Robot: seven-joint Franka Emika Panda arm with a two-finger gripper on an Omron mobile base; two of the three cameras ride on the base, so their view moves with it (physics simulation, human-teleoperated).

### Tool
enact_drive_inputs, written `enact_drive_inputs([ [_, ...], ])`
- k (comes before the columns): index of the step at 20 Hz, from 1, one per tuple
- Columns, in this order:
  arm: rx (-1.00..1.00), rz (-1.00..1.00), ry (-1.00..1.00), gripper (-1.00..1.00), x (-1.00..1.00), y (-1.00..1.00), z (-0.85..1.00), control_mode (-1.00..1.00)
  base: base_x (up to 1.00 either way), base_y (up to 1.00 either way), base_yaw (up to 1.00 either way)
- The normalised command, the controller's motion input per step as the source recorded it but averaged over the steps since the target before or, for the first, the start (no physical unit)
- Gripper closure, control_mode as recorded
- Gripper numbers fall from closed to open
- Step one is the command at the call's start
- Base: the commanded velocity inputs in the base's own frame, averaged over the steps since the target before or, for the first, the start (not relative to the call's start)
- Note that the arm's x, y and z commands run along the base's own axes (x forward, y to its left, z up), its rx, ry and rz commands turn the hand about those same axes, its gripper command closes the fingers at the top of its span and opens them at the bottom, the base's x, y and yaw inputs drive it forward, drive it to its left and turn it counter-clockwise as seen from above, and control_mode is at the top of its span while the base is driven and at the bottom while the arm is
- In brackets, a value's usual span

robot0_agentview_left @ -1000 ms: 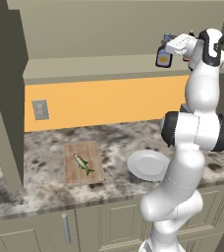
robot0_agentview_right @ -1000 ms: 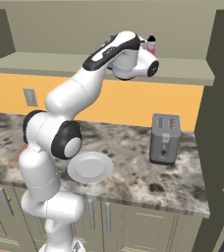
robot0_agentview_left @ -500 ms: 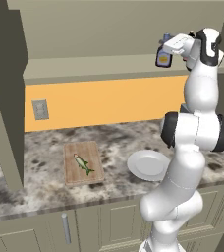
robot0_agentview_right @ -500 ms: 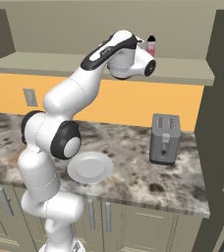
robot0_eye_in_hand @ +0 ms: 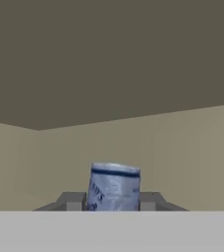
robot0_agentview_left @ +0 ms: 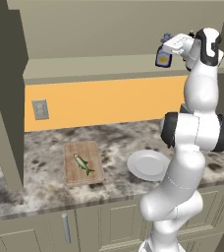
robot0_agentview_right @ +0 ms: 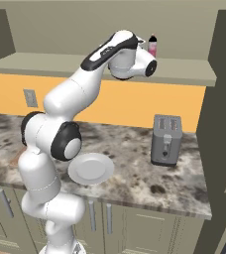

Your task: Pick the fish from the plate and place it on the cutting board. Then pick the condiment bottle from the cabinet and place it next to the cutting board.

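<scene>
- Gripper fingers closed w/ condiment bottle between, up at cabinet shelf.
- Bottle prob. rigid, light, smooth; grip near top.

The board is seen as light wood with visible grain, matt. The fish at its centre looks smooth with a faint silvery sheen. At 3 o'clock from the board, the plate appears plain, white and smooth. The counter is rendered as mottled stone. The toaster looks like brushed grey metal. The cabinet is shown flat and matt. The bottle appears dark with a yellow label; its cap looks bluish-grey.
</scene>
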Motion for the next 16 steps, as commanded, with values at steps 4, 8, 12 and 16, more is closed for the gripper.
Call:
enact_drive_inputs([
  [4,0.00,0.00,0.00,1.00,-0.10,0.00,0.01,-1.00,0.00,0.00,0.00],
  [8,0.00,0.00,0.00,1.00,-0.24,0.00,0.05,-1.00,0.00,0.00,0.00],
  [12,0.00,0.00,0.00,1.00,-0.32,0.00,0.04,-1.00,0.00,0.00,0.00],
  [16,0.00,0.00,0.00,1.00,-0.33,0.00,0.10,-1.00,0.00,0.00,0.00],
])
